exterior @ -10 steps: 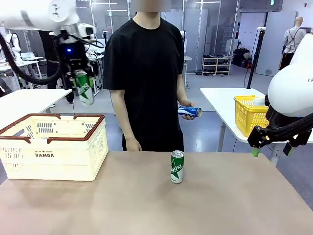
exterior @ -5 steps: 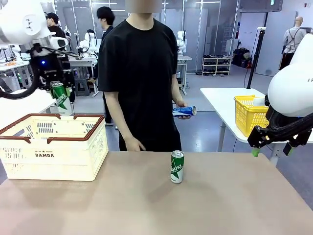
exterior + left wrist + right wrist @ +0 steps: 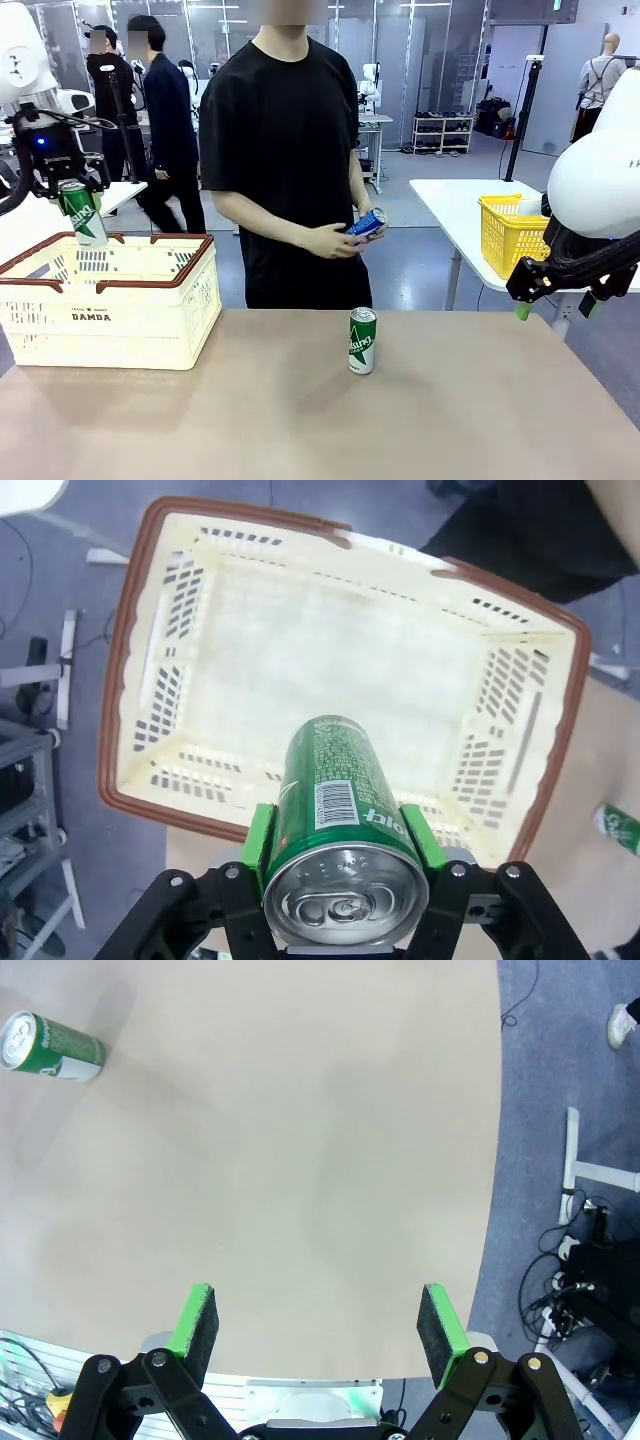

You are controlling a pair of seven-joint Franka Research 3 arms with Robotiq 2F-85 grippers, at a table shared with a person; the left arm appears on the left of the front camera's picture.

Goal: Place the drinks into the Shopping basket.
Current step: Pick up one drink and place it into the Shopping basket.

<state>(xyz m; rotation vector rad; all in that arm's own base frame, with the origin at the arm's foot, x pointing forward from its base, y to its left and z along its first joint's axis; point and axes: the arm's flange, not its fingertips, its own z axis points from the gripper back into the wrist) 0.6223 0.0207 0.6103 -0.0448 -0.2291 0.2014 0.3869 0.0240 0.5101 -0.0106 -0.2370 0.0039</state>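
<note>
Hovering above the open Shopping basket (image 3: 110, 282), the left gripper (image 3: 342, 845) clamps a green can (image 3: 335, 780) upright between its pads, poised to lower it in, while the right gripper (image 3: 318, 1335) hangs wide and empty, the second green can (image 3: 362, 341) standing mid-table and the blue can (image 3: 366, 224) in the person's hand (image 3: 335, 240).

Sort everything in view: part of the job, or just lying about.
Job: gripped green can, in left gripper; standing green can on table; blue can in person's hand; Shopping basket.
Lying about: yellow mesh basket on far table.
</note>
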